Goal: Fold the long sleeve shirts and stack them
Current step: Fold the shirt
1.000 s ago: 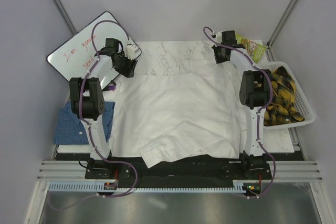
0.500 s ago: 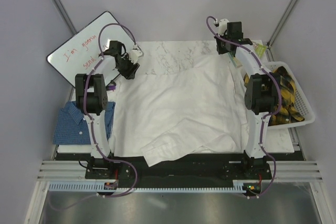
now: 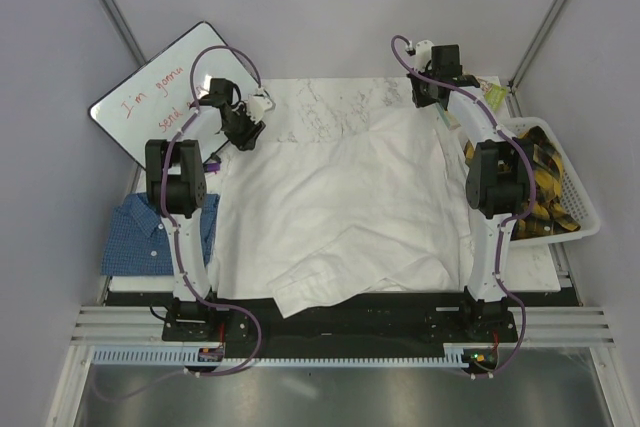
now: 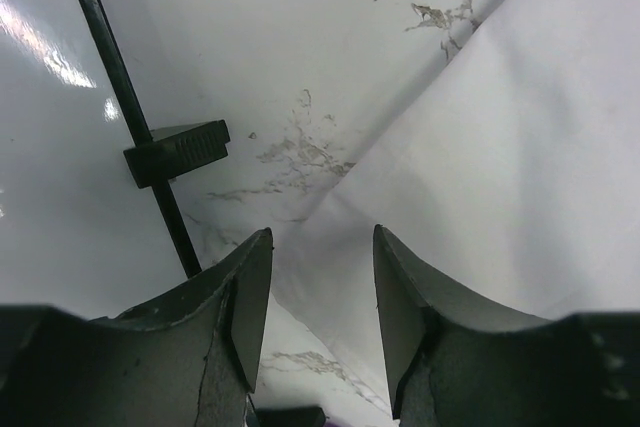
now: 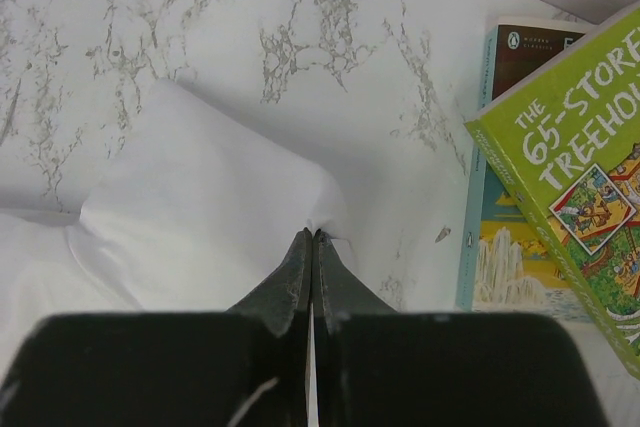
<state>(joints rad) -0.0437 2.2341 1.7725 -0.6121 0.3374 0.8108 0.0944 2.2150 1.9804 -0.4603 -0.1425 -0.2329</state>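
Right gripper: my right gripper (image 5: 312, 238) has its jaws pressed together, clamped on a pinched fold of the large plain white cloth long sleeve shirt (image 3: 330, 207). A sliver of white cloth shows between the fingers.
Grip place: the far right corner of the white shirt, which narrows to a point at my right gripper.
Left gripper: my left gripper (image 4: 320, 277) has its jaws apart with nothing between them. It hangs over the shirt's far left corner, where the cloth edge meets bare counter. I cannot tell whether my fingertips touch the cloth.
White shirt: it is spread across most of the white marble-patterned counter (image 3: 320, 102), between my two arms. A loose fold lies over its near part and reaches the near edge.
Blue shirt: the blue fine-checked cloth long sleeve shirt (image 3: 135, 237) lies at the counter's left edge, beside the white shirt and partly hidden by my left arm.
Books: a bright green paperback book (image 5: 565, 162) lies on a second book with a pale blue spine (image 5: 478, 247), just right of my right gripper.
Whiteboard: a white board with red handwriting (image 3: 150, 97) leans beyond the far left corner, near my left gripper.
Basket: a white plastic basket (image 3: 580, 230) sits off the right edge and holds yellow and black plaid cloth (image 3: 540, 187).
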